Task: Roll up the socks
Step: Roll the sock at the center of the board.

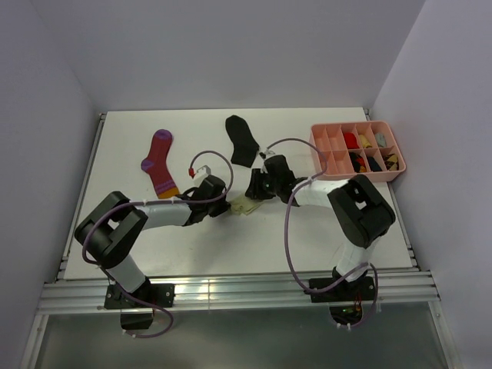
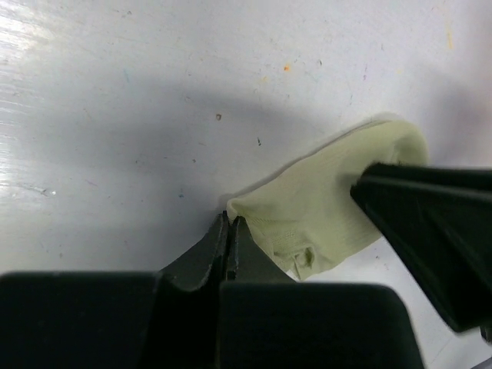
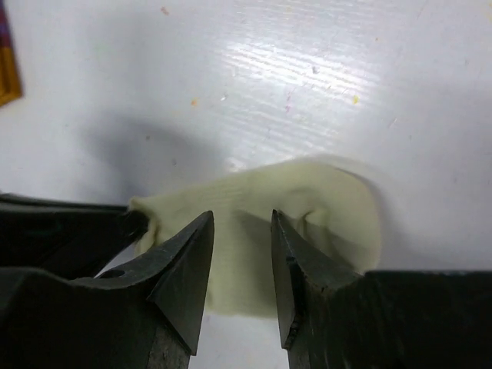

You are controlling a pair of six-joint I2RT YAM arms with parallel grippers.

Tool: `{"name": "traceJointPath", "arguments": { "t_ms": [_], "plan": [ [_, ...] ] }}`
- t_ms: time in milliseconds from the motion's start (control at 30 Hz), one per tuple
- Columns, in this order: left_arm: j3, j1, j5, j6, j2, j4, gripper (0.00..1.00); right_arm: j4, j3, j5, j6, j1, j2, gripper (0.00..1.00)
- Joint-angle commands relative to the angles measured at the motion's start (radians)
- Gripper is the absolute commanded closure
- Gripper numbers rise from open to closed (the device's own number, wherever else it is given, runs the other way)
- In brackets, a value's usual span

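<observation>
The small cream sock (image 1: 244, 206) lies crumpled at the table's centre, between my two grippers. My left gripper (image 2: 229, 220) is shut, its tips pinching the sock's near corner (image 2: 323, 200). My right gripper (image 3: 242, 223) is open, its two fingers standing over the middle of the cream sock (image 3: 307, 200) with a narrow gap between them. One right finger (image 2: 423, 223) presses on the sock's far end in the left wrist view. The black ankle sock (image 1: 242, 140) lies flat behind the grippers. The magenta striped sock (image 1: 159, 161) lies flat at the back left.
A pink compartment tray (image 1: 323, 138) with several small items inside stands at the back right. Purple cables loop over both arms. White walls close in the table on three sides.
</observation>
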Motion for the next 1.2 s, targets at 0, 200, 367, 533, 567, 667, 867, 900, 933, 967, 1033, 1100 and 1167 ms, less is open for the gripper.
{"name": "traceJointPath", "arguments": {
  "t_ms": [0,200,367,533,567,667,867,900,933,967,1033,1100,1167],
  "plan": [
    [0.002,-0.006,-0.029,0.066,-0.048,-0.045,1.0,-0.051,0.081,0.064,-0.089,-0.003,0.07,0.57],
    [-0.003,-0.012,-0.052,0.123,-0.071,-0.066,1.0,-0.082,0.141,0.063,-0.158,-0.002,0.106,0.57],
    [0.022,-0.015,-0.059,0.117,-0.056,-0.091,1.0,-0.06,0.086,0.081,-0.23,0.045,-0.018,0.57],
    [0.045,-0.015,-0.064,0.099,-0.03,-0.126,1.0,0.081,-0.052,0.133,-0.261,0.144,-0.135,0.55],
    [0.051,-0.015,-0.062,0.094,-0.027,-0.132,1.0,0.11,-0.078,0.139,-0.269,0.161,-0.147,0.55],
    [0.057,-0.017,-0.059,0.082,-0.021,-0.141,1.0,0.243,-0.187,0.165,-0.292,0.224,-0.183,0.55],
    [0.056,-0.017,-0.056,0.056,-0.028,-0.158,1.0,0.404,-0.266,0.175,-0.347,0.293,-0.149,0.52],
    [0.054,-0.018,-0.056,0.053,-0.033,-0.158,1.0,0.447,-0.27,0.166,-0.358,0.294,-0.144,0.51],
    [0.053,-0.018,-0.058,0.05,-0.036,-0.16,1.0,0.469,-0.275,0.166,-0.367,0.297,-0.135,0.5],
    [0.049,-0.017,-0.056,0.045,-0.04,-0.16,1.0,0.478,-0.27,0.172,-0.37,0.303,-0.129,0.5],
    [0.046,-0.017,-0.055,0.042,-0.042,-0.158,1.0,0.477,-0.257,0.167,-0.378,0.313,-0.115,0.5],
    [0.046,-0.018,-0.05,0.04,-0.039,-0.155,1.0,0.492,-0.244,0.167,-0.378,0.313,-0.095,0.5],
    [0.049,-0.018,-0.05,0.04,-0.036,-0.16,1.0,0.492,-0.226,0.161,-0.381,0.313,-0.077,0.5]
  ]
}}
